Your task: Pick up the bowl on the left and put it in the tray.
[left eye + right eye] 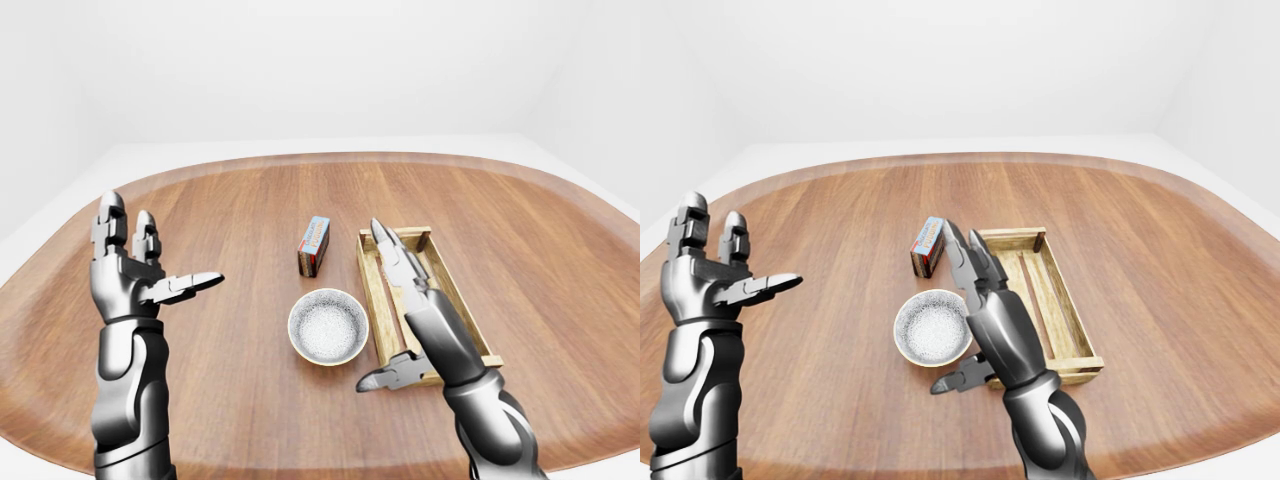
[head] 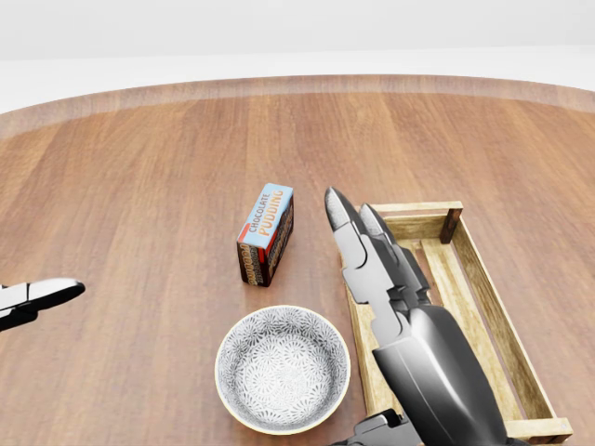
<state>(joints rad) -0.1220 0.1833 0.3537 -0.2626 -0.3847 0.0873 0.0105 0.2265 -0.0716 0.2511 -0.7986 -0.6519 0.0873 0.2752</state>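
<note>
Nearest, low in the head view: right hand [image 2: 400, 311], glossy grey metal, released, two long fingers [image 2: 346, 228] stretched straight, thumb splayed sideways, grasping nothing. Just left of those fingers, between their tips and the thumb: bowl [image 2: 284, 369], round and shallow, cream rim, fine grey-white flecked pattern inside. Stands upright on the bench [image 2: 139, 186], mouth up; being round, shows no long axis. Contact with the thumb tip not clear. Under and right of the same fingers: tray [image 2: 423, 226], pale slatted wood, oblong, low walls with darker corner posts, long axis running up the view; left rail partly hidden by the hand. Beyond the fingertips and slightly left: chocolate pudding box [image 2: 267, 232], blue top, brown sides, standing on a long edge, apart from bowl and tray. Far off to the left of it all, well apart: left hand [image 1: 130, 272], raised, fingers upright and spread, thumb out, likewise released. All around: smooth reddish wood grain, curved far edge, white beyond.
</note>
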